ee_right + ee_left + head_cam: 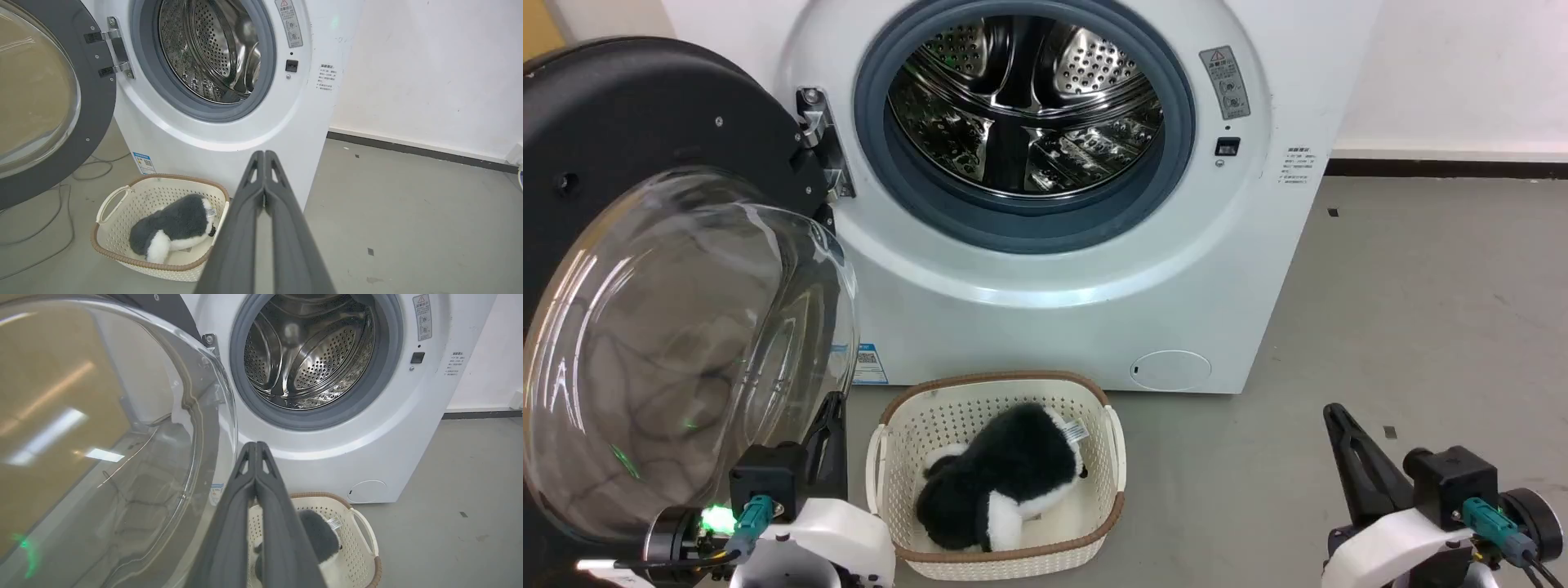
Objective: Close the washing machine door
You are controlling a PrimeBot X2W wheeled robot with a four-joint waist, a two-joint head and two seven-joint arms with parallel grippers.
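Door: the door [645,114] stands swung wide to our left on its hinge [821,139]. Its glass bowl bulges toward us, and its free edge is well apart from the machine [1045,318].
Opening: the drum [1025,106] looks bare and nothing hangs over the grey gasket, so we judge the door's path into the frame to be free.
Left gripper: our left gripper [832,412] sits low, just beside the bowl's lower edge, between door and basket [1001,378]. Its fingers are pressed together with nothing in them. We cannot tell whether it touches the glass.
Why there: we judge it the arm for the job, being on the door's side. Joined fingers make a stiff pusher that will not snag the rim.
Right gripper: our right gripper [1333,412] hangs low over the floor, well clear of the door's swing. Its fingers are likewise together and hold nothing.
Basket: it sits on the floor in front of the machine with a plush toy [1005,482] inside, lower than the door.
Progress: closing is not yet begun.
Risk: the curved glass may let the fingers slide, so the black rim seems the surer place to push.
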